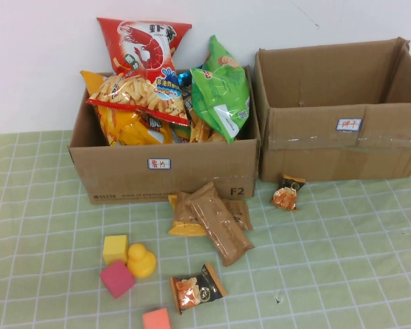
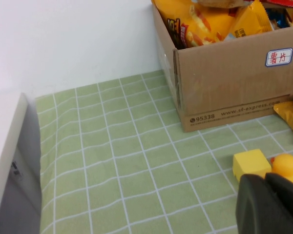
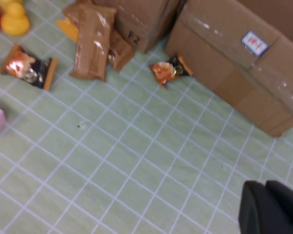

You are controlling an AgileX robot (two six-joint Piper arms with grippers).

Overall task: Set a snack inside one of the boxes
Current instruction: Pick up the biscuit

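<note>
Two cardboard boxes stand at the back of the table. The left box [image 1: 164,171] is piled with chip bags [image 1: 147,96]; the right box [image 1: 342,147] shows nothing inside. Brown snack packets [image 1: 219,223] lie in front of the left box. One small orange-and-black packet [image 1: 288,192] lies before the right box, another [image 1: 195,291] nearer the front. Neither arm appears in the high view. My left gripper [image 2: 264,179] is shut and holds nothing, above the cloth near a yellow cube [image 2: 251,164]. My right gripper [image 3: 266,186] is shut and holds nothing, well clear of the small packet [image 3: 168,70].
Toys sit at the front left: a yellow cube [image 1: 115,248], a yellow duck [image 1: 141,261], a pink cube [image 1: 116,279] and a salmon block [image 1: 156,319]. A green checked cloth [image 1: 329,260] covers the table. A white wall [image 1: 41,55] is behind the boxes.
</note>
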